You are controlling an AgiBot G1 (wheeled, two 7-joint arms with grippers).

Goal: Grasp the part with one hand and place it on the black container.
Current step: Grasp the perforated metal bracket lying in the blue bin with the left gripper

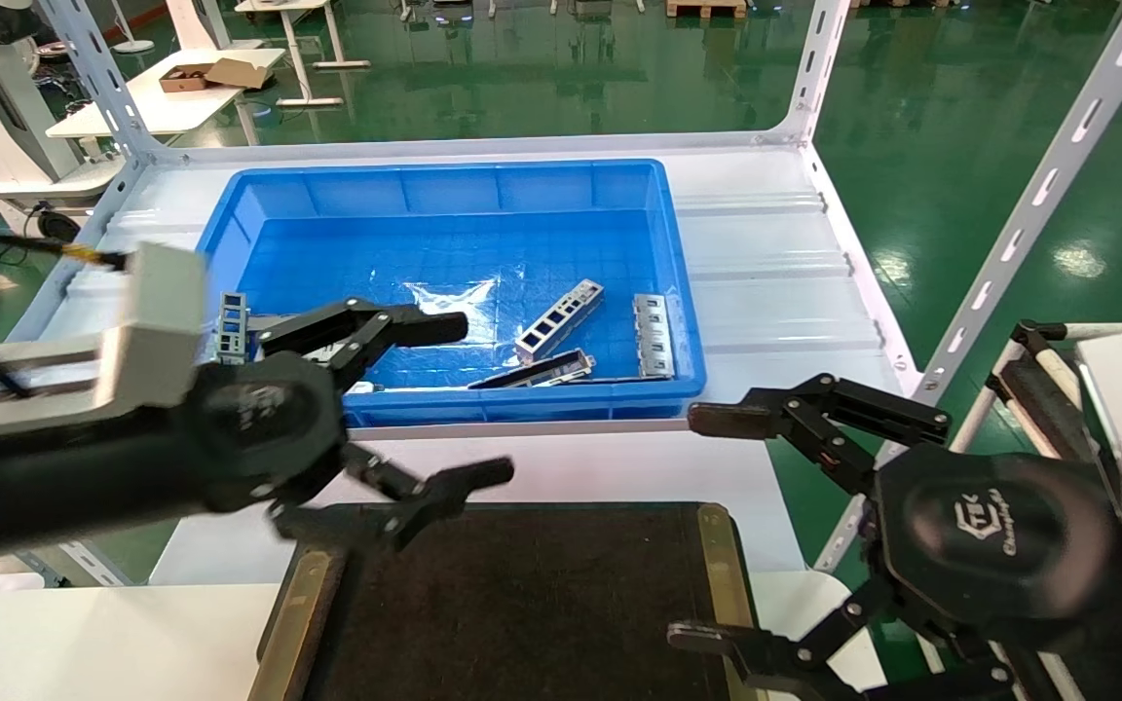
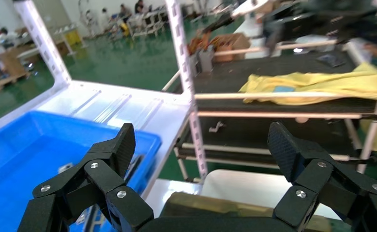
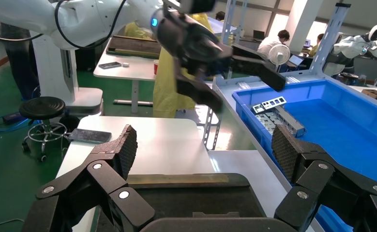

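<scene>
The part (image 1: pixel 559 319), a light silver channel bar with a row of rectangular cut-outs, lies tilted on the floor of the blue bin (image 1: pixel 444 185). My left gripper (image 1: pixel 478 401) is open and empty. It hangs over the bin's front wall, to the left of the part, with its lower finger above the black container (image 1: pixel 522 604). The black container lies in front of the bin and has brass strips along its sides. My right gripper (image 1: pixel 699 526) is open and empty beside the container's right edge. The right wrist view shows the container (image 3: pixel 191 193) under the right gripper (image 3: pixel 204 145).
A darker slim bar (image 1: pixel 534 372) and a wider grey slotted plate (image 1: pixel 654 336) lie near the part. Another grey plate (image 1: pixel 232 326) leans at the bin's left end. White shelf uprights (image 1: pixel 1038 195) stand at the right. A yellow cloth (image 2: pixel 322 84) lies on a side bench.
</scene>
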